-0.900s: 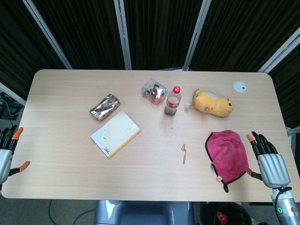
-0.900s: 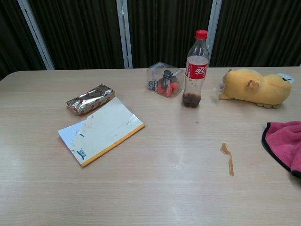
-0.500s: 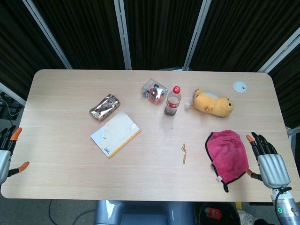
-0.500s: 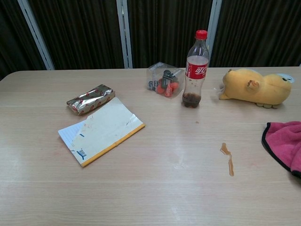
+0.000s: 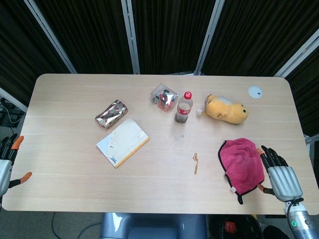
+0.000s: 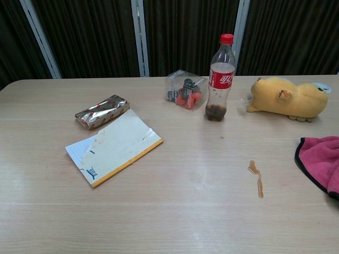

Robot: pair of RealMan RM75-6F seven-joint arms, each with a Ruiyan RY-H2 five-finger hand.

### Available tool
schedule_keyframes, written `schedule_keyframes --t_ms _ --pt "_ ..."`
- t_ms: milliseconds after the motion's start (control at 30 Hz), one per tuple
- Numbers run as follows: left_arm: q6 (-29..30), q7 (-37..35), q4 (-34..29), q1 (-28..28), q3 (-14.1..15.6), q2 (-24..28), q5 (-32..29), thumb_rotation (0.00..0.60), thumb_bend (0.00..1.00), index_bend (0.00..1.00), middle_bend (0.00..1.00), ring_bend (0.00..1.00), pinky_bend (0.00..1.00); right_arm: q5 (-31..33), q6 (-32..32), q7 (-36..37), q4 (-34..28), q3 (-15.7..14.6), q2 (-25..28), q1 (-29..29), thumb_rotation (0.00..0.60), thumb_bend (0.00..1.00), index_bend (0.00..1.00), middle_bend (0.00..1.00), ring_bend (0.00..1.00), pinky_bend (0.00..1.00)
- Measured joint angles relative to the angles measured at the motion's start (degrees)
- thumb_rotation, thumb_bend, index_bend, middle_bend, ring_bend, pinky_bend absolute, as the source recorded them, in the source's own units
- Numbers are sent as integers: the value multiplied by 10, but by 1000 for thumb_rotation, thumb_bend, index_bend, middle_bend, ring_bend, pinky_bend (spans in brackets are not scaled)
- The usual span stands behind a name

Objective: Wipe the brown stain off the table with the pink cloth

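Seen from the head view: a light wooden desk [image 5: 75,94] with rounded corners, dark curtains behind. Near its right front edge, a crumpled pink cloth with a dark hem [image 5: 242,163], lying flat; in the chest view only its left part visible at the right border [image 6: 323,161]. Left of the cloth and apart from it, a thin brown stain [image 5: 195,163], a short streak on bare wood, also plain in the chest view [image 6: 257,175].

At the right edge, the right hand [image 5: 278,172], silver-backed with dark fingers [image 5: 269,157] spread apart, holding nothing, fingertips just beside the cloth's right hem; contact impossible to tell. At the far left border, the left hand [image 5: 7,164], partly cut off, orange-tipped fingers apart, holding nothing, just off the desk's left edge.

Further back: an upright clear plastic cola bottle with a red cap and red label [image 6: 220,78], a little dark liquid in its bottom; beside it a clear plastic box with orange and dark pieces inside [image 6: 184,89]; to the right a yellow plush toy lying on its side [image 6: 287,98]; beyond that a small white disc [image 5: 255,91]. On the left half, a shiny crinkled foil packet [image 6: 101,111] touching or nearly touching a cream-covered notepad with a yellow edge [image 6: 114,146].
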Motion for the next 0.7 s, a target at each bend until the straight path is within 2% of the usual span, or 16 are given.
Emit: schedule_keyframes --t_ms 167,300,533,700 --pt "-4 -7 -2 -1 0 1 0 600 0 0 0 0 0 28 -34 -64 -3 9 -11 23 600 0 0 0 0 188" --pt "-4 -9 -3 -1 2 2 3 600 0 0 0 0 0 75 -71 -109 5 24 -34 48 600 0 2 0 0 188" --pt "-8 -21 -9 0 4 9 -1 600 0 0 0 0 0 160 -130 -178 51 49 -82 97 600 0 16 0 0 188" --pt "-7 -22 -14 1 5 11 2 600 0 0 0 0 0 205 -155 -202 82 53 -100 113 600 0 17 0 0 188"
